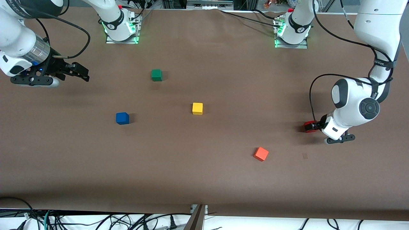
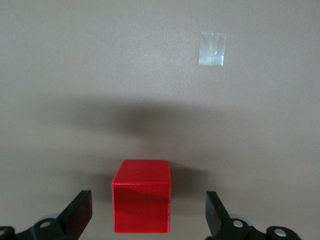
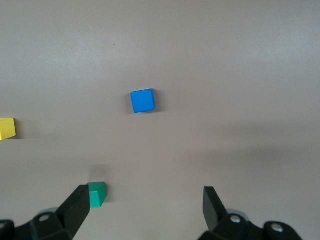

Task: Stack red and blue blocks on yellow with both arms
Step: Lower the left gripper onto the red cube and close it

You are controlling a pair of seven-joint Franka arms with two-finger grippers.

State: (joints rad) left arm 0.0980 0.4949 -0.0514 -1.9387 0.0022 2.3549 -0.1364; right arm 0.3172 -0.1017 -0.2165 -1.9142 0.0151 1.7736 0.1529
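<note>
The deep red block (image 1: 308,126) stands on the table at the left arm's end. My left gripper (image 1: 312,126) is low around it, open, with a gap on each side between the fingers (image 2: 80,214) and the red block (image 2: 142,197). The blue block (image 1: 122,118) sits toward the right arm's end and shows in the right wrist view (image 3: 143,100). The yellow cube (image 1: 197,108) sits mid-table; its edge also shows in the right wrist view (image 3: 7,128). My right gripper (image 1: 78,72) is open and empty, up over the table at the right arm's end (image 3: 145,210).
A green cube (image 1: 156,75) sits farther from the front camera than the yellow one and shows by a right finger (image 3: 97,194). An orange-red cube (image 1: 261,154) lies nearer the front camera. A small tape patch (image 2: 212,48) is on the table near the left gripper.
</note>
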